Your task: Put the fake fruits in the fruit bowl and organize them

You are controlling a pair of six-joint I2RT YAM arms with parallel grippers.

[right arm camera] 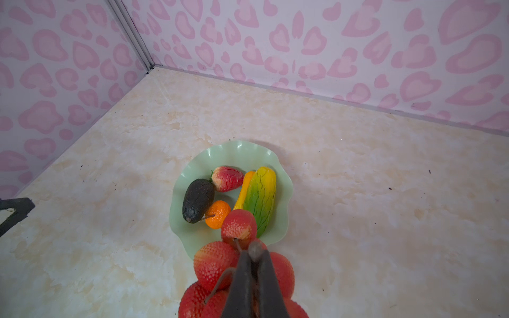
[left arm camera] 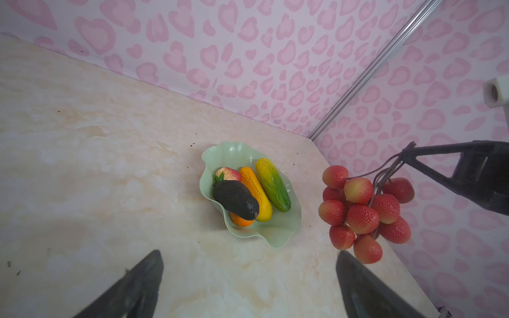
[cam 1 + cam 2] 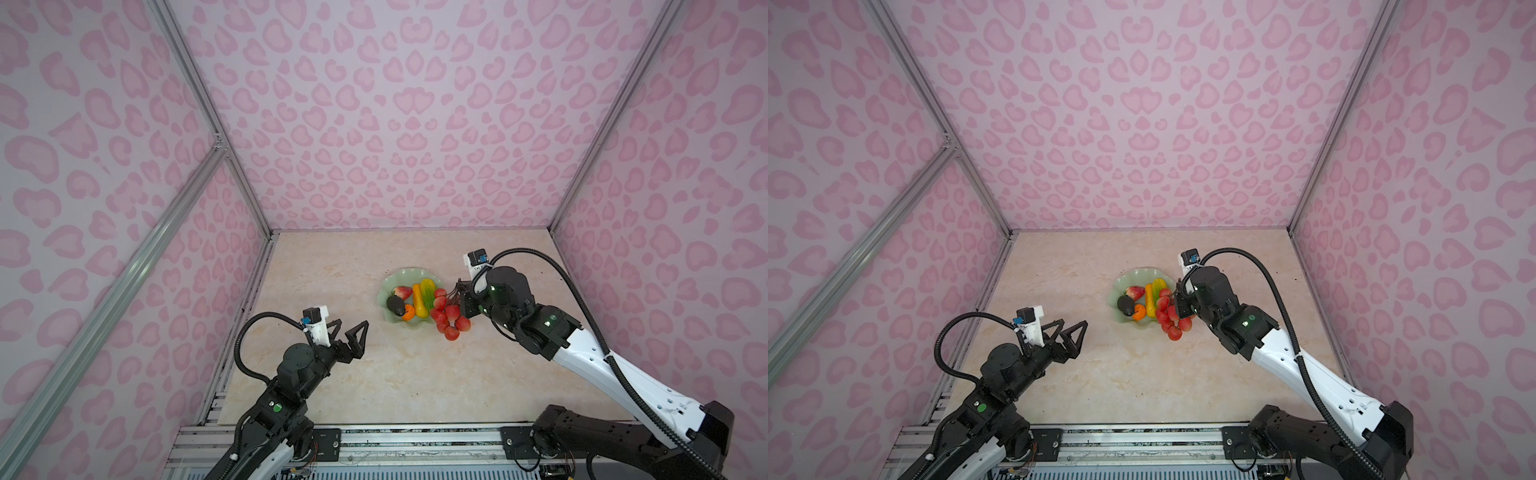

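Right jaws pinched fully shut on the brown stem (image 2: 389, 172) of the berry bunch (image 3: 449, 318). The bunch hangs beneath them, apparently clear of the worktop (image 3: 332, 270). Left jaws gape wide and hold nothing, well apart from the fruit bowl (image 3: 400, 275).

The bowl lies straight ahead of my right tips, and the bunch overlaps its near rim. The green-yellow oblong (image 1: 260, 198) lies nearest, its long axis pointing away from me. The right arm is nearer. My judgement: carry the bunch forward over that rim.
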